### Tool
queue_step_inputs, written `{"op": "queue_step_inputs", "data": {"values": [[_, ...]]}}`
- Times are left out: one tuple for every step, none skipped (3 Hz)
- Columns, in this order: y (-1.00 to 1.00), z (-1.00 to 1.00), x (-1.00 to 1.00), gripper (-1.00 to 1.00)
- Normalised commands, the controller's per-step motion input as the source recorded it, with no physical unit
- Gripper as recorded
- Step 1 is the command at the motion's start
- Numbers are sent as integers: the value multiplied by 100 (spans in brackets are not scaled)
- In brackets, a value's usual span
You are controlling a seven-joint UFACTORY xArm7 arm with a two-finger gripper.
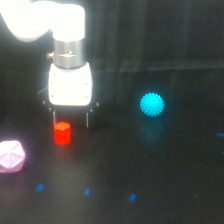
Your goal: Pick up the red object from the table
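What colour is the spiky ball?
The ball is bright cyan, a light blue-green. It shows in the exterior view, the only one here.

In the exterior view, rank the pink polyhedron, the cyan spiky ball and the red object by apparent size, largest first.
1. Pink polyhedron, though it may sit nearer the camera and its left side is cut by the frame edge.
2. Cyan spiky ball, slightly smaller.
3. Red object, clearly smallest.

No readable text or labels.

Dim lab setup: black table (165, 170) with blue marks (87, 191), dark backdrop.
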Motion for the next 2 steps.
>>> {"op": "queue_step_inputs", "data": {"values": [[-88,2,4,79],[-38,-23,-21,70]]}}
